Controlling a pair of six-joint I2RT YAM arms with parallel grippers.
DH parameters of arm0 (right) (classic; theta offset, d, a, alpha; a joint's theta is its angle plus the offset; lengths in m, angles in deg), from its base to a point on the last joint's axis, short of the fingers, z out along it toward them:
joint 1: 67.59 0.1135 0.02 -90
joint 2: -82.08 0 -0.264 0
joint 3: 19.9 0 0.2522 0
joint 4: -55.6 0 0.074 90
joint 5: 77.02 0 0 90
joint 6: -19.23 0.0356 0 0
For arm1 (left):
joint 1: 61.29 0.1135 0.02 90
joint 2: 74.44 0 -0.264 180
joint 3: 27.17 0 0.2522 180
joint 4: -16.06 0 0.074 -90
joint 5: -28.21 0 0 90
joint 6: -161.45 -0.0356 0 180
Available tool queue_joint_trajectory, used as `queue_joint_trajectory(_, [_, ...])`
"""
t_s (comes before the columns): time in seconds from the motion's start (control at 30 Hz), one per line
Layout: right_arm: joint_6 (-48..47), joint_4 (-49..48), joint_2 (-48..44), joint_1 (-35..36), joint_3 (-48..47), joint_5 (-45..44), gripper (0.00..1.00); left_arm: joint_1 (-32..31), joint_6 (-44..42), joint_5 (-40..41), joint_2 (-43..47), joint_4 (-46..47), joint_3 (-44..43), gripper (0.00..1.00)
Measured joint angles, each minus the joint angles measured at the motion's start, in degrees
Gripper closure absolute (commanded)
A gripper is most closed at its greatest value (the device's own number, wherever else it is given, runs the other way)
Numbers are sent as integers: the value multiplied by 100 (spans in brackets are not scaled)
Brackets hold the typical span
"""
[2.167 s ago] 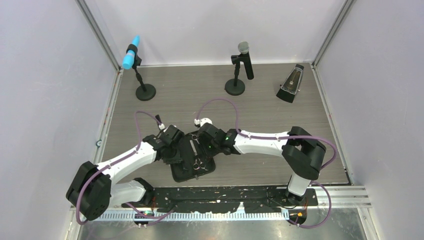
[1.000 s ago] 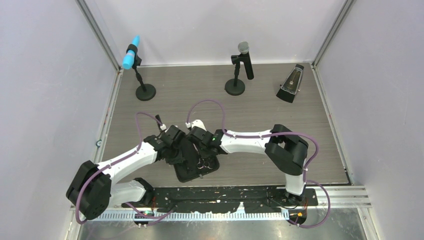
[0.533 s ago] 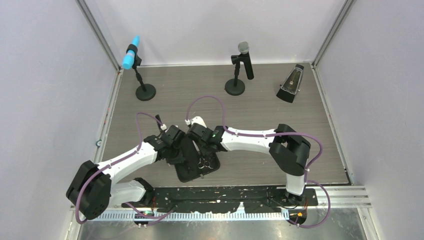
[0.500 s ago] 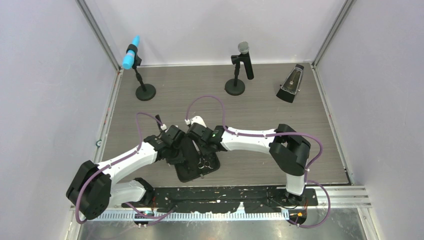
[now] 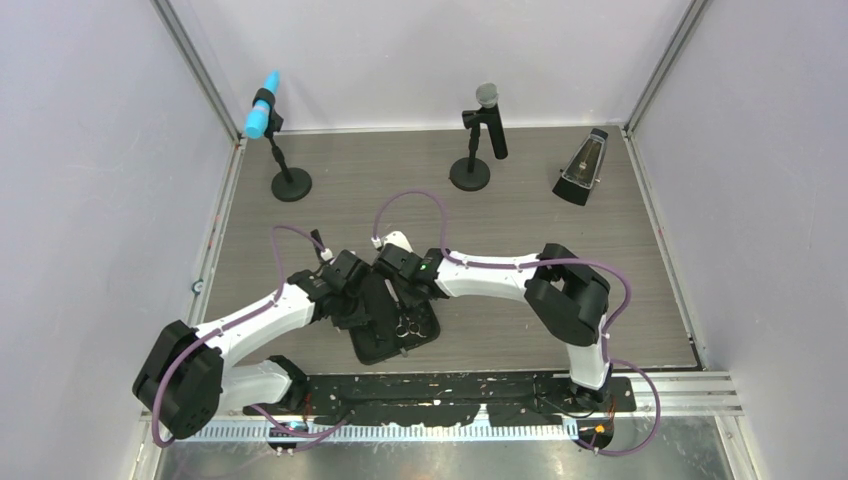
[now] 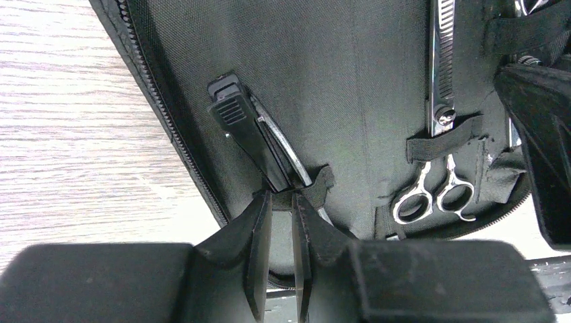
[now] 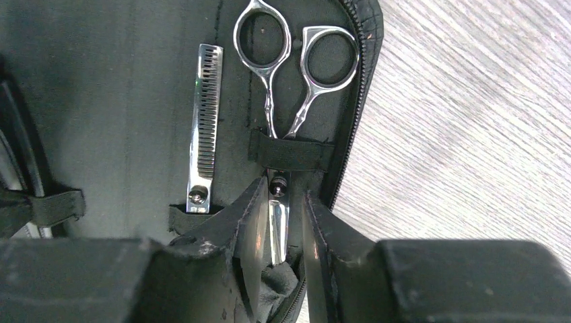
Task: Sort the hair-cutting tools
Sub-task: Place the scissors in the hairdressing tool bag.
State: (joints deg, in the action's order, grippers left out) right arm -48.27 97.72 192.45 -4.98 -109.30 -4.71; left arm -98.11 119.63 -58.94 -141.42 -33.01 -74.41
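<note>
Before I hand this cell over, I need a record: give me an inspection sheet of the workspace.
Surface: grey wood-grain table.
Job's things: plain scissors and toothed scissors strapped in the open case; hair clip under a loop; comb not made out.
Clutter: blue microphone, grey microphone, metronome, far side.
Grippers: left gripper shut on the hair clip's end; right gripper open astride the plain scissors' blade.
Cables: purple cables in loose loops.
Surroundings: pale walls, metal frame rails, a toothed track.
</note>
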Motion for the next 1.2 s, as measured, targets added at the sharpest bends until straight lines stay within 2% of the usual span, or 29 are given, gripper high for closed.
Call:
queue_joint_trajectory(0.17, [9, -37, 103, -24, 0, -9, 73, -9, 2, 2, 0, 7, 0, 81])
queue_joint_trajectory(0.33, [20, -68, 140, -26, 0, 101, 89, -9, 76, -15, 0, 13, 0, 81])
queue_joint_trajectory(0.43, [46, -76, 140, -33, 11, 131, 94, -15, 155, -17, 4, 46, 20, 81])
queue_joint_trajectory(1.03, [525, -614, -428, -74, 859, 474, 95, -81, 909, 85, 319, 396, 363, 81])
queue_joint_trajectory(1.1, [551, -669, -483, -74, 946, 479, 93, -85, 973, 87, 356, 439, 400, 81])
queue_joint_trajectory(1.2, [597, -702, -595, -72, 1080, 494, 84, -94, 1005, 72, 361, 503, 413, 78])
